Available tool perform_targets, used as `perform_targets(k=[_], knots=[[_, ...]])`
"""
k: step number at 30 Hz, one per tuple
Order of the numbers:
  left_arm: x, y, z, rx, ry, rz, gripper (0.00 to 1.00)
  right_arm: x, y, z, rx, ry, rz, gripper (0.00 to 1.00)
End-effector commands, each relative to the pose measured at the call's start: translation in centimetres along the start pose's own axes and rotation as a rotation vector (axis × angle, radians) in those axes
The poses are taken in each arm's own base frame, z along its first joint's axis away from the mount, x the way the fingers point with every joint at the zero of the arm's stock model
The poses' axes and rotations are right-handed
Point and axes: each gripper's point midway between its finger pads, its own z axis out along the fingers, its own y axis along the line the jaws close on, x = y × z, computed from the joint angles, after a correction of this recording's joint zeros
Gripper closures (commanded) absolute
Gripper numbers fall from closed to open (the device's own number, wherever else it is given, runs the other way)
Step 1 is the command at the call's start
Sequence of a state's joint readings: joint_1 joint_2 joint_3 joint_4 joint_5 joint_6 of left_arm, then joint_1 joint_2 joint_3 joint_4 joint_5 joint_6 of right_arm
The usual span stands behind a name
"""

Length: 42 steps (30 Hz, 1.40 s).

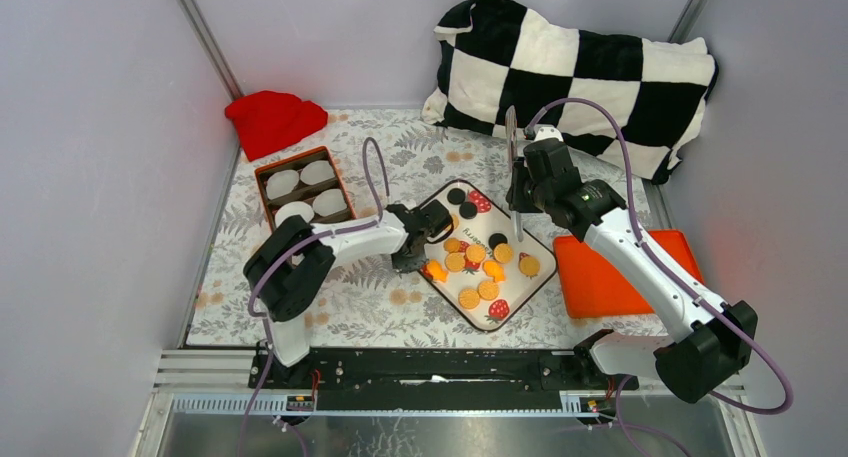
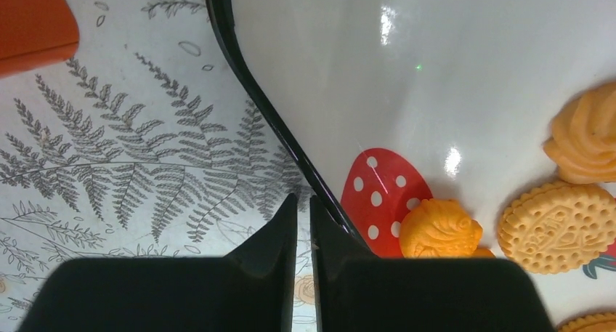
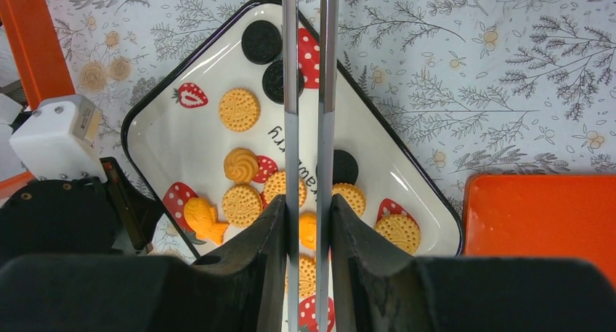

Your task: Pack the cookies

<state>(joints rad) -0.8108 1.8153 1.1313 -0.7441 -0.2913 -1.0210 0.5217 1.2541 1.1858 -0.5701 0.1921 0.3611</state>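
The cookies lie on a white strawberry-print tray: round golden ones, a few black ones and two orange fish-shaped ones. My left gripper is shut and empty, low at the tray's left rim, its tips just beside a fish-shaped cookie. My right gripper is shut on metal tongs and holds them above the tray. In the right wrist view the tongs run between my fingers over the cookies, with nothing between the prongs.
A brown box with white paper cups stands at the left. An orange lid lies right of the tray. A red cloth and a checkered blanket lie at the back. Grey walls close both sides.
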Motion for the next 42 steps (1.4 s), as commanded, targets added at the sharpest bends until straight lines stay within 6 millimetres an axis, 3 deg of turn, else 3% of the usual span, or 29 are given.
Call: perform_targets(k=[1, 5, 9, 14, 17, 19, 23, 26, 29, 33, 37, 39, 42], knots=[[-0.9, -1.2, 2.5, -0.027, -0.019, 0.01, 0.85, -2.0, 0.7, -1.1, -0.021, -0.065, 0.02, 0.77], [-4.9, -3.1, 2.5, -0.016, -0.088, -0.007, 0.85, -2.1, 0.9, -1.1, -0.028, -0.067, 0.027, 0.77], [-10.1, -3.8, 3.2, -0.012, -0.139, -0.07, 0.85, -2.2, 0.7, -1.3, -0.024, -0.072, 0.028, 0.77], [-15.8, -6.2, 3.8, 0.081, -0.194, -0.122, 0.87, -2.2, 0.5, -1.6, -0.019, -0.079, 0.03, 0.76], [-17.9, -6.3, 1.6, 0.08, -0.238, -0.125, 0.89, -2.2, 0.4, -1.8, -0.013, -0.082, 0.026, 0.76], [-18.8, -5.1, -2.0, 0.065, -0.295, -0.15, 0.89, -2.2, 0.3, -1.9, -0.015, -0.086, 0.026, 0.76], [-17.9, 0.4, -7.4, -0.029, -0.366, -0.216, 0.89, -2.0, 0.6, -1.7, -0.033, -0.082, 0.026, 0.76], [-15.7, 4.9, -9.2, -0.101, -0.381, -0.254, 0.88, -1.9, 1.1, -1.5, -0.055, -0.077, 0.027, 0.76], [-13.6, 8.9, -9.6, -0.197, -0.381, -0.294, 0.88, -2.0, 1.4, -1.6, -0.073, -0.077, 0.026, 0.76], [-12.2, 13.1, -7.9, -0.291, -0.365, -0.383, 0.87, -2.0, 1.6, -1.9, -0.091, -0.08, 0.025, 0.76], [-12.0, 15.4, -4.9, -0.371, -0.325, -0.411, 0.88, -1.7, 1.6, -2.2, -0.098, -0.079, 0.026, 0.76], [-12.0, 15.8, -3.7, -0.409, -0.305, -0.403, 0.88, -1.4, 1.3, -2.3, -0.088, -0.073, 0.024, 0.76], [-11.8, 14.9, -2.1, -0.401, -0.266, -0.377, 0.9, -1.1, 1.0, -2.4, -0.078, -0.07, 0.023, 0.76]])
